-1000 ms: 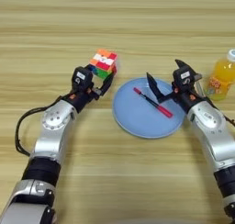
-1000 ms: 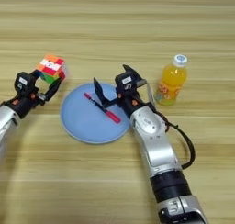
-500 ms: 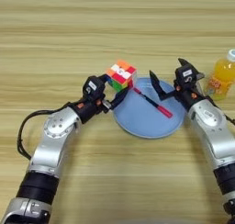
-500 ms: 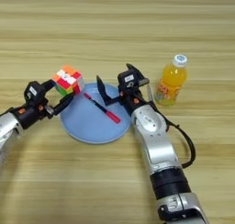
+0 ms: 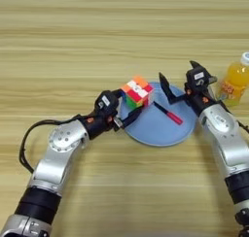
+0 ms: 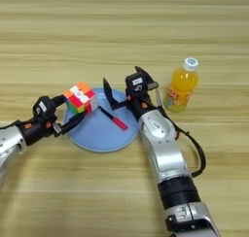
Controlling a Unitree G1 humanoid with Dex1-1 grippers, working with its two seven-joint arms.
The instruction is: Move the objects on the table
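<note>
Two arms reach inward: left claw [image 5: 130, 107] pinching the cube [image 5: 137, 92] over the plate [image 5: 160, 129], right claw [image 5: 179, 80] spread.

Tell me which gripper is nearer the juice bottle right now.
Right. The right gripper hangs open over the plate's right half, just left of the juice bottle. The left gripper is at the plate's left rim, shut on the puzzle cube.

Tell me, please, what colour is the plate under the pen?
The plate is light blue, plain, without pattern; the right eye view shows it best, with the pen lying on it.
</note>
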